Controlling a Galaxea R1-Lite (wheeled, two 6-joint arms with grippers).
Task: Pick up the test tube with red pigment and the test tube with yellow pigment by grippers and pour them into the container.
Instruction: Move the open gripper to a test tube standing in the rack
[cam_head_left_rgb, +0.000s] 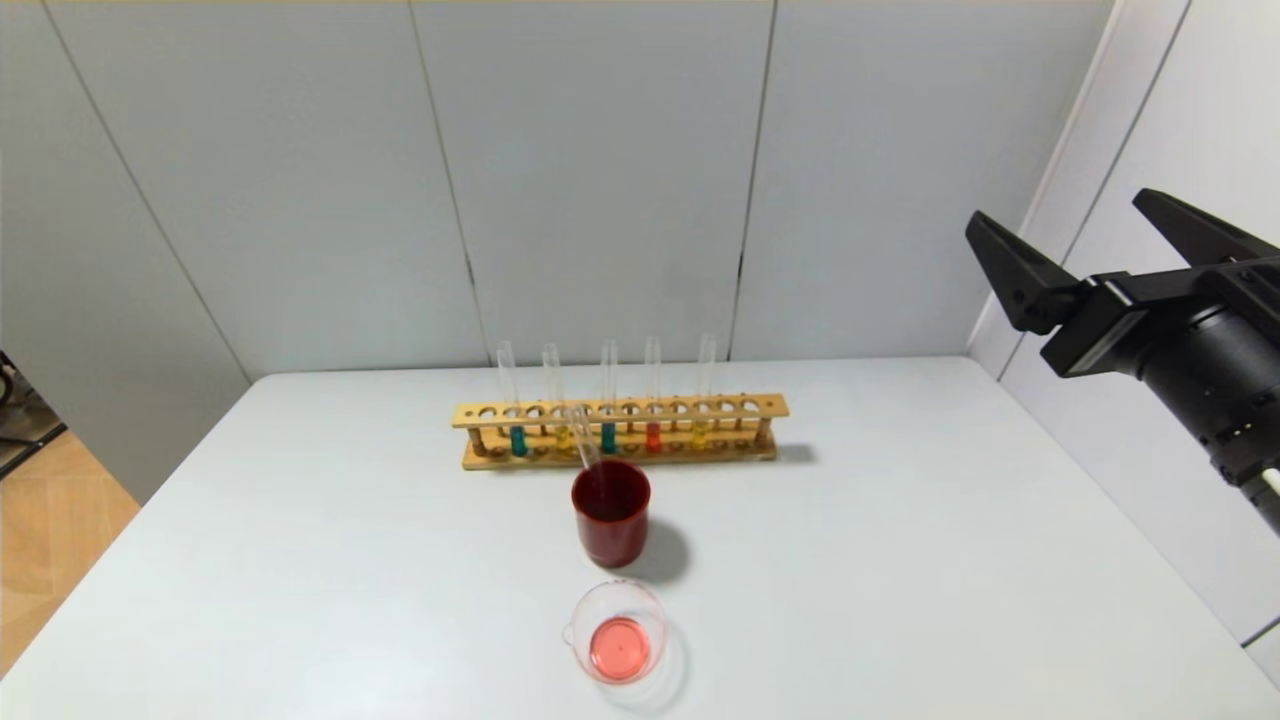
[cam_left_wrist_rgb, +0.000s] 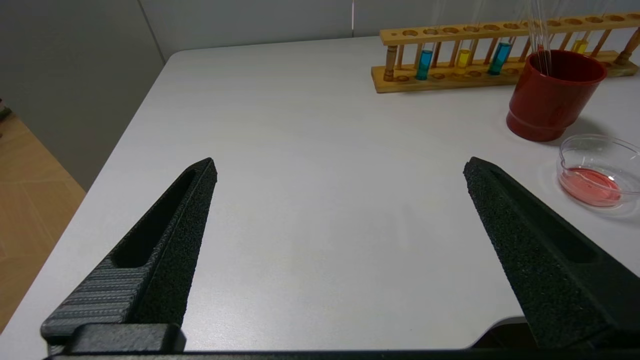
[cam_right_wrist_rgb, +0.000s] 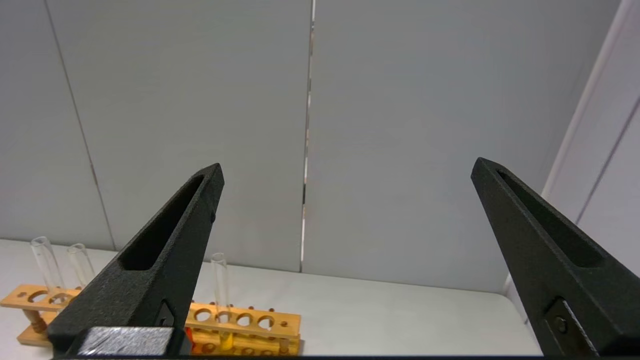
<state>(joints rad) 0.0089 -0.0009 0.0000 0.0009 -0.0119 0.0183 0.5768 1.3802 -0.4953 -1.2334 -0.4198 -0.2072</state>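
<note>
From the head view, you see the right gripper (cam_head_left_rgb: 1060, 220) raised at the right edge, jaws spread and empty. The test tube with red pigment (cam_head_left_rgb: 653, 436) and the test tube with yellow pigment (cam_head_left_rgb: 699, 432) stand in the wooden rack (cam_head_left_rgb: 770, 405); the container (cam_head_left_rgb: 618, 632) holds pink liquid, nearer you than the red cup (cam_head_left_rgb: 611, 512).

In the left wrist view, your left gripper (cam_left_wrist_rgb: 340, 167) hangs over bare table (cam_left_wrist_rgb: 310, 125), jaws wide, holding nothing.

In the right wrist view, the fingers (cam_right_wrist_rgb: 165, 250) frame the wall.

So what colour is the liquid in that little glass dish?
Pinkish red, a shallow pool in the container; the head view shows it best.
</note>
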